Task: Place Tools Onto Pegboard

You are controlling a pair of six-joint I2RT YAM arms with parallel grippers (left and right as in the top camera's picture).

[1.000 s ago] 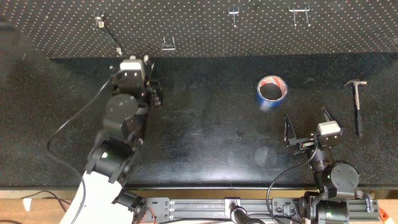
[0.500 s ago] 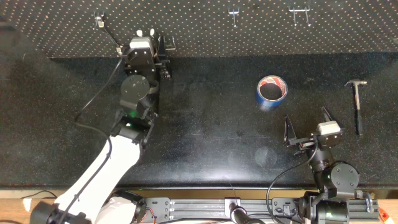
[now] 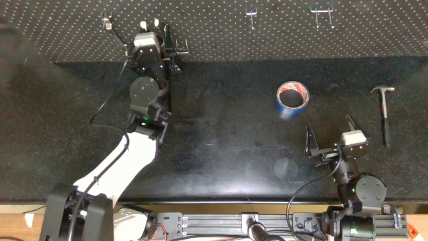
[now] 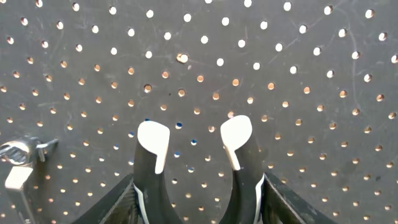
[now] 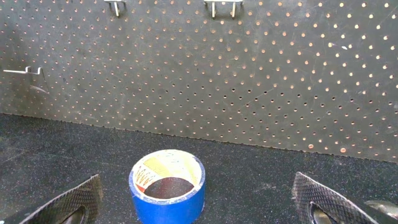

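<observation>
— Where are the tools?
— The hammer (image 3: 384, 114) lies flat on the black table top (image 3: 221, 147) at its far right, head toward the pegboard (image 3: 281, 30) and handle running back toward the arms' side. The blue tape roll (image 3: 292, 98) sits on the table right of the middle, hole facing up, well apart from the hammer. Neither one is on the board.
— And the board itself?
— It stands along the far edge of the table. A single and a double metal hook (image 3: 251, 13) (image 3: 322, 13) sit in its right half, above the roll and the hammer. A wire bracket (image 3: 181, 47) is low in the left half, and a small hook (image 3: 107, 25) is further left.
— What of the left gripper (image 3: 159, 28)?
— It is up at the board, between the small hook and the wire bracket. In its wrist view the left gripper (image 4: 194, 134) faces the holes with its white-tipped fingers (image 4: 153, 140) parted and nothing between them. Whether they touch the board cannot be told.
— And the right gripper (image 3: 330, 134)?
— It is low near the arms' side, nearer than the roll and left of the hammer. Its fingers (image 5: 71, 199) are spread wide and hold nothing. The tape roll (image 5: 168, 186) lies ahead of it, with the pegboard (image 5: 249, 74) behind.
</observation>
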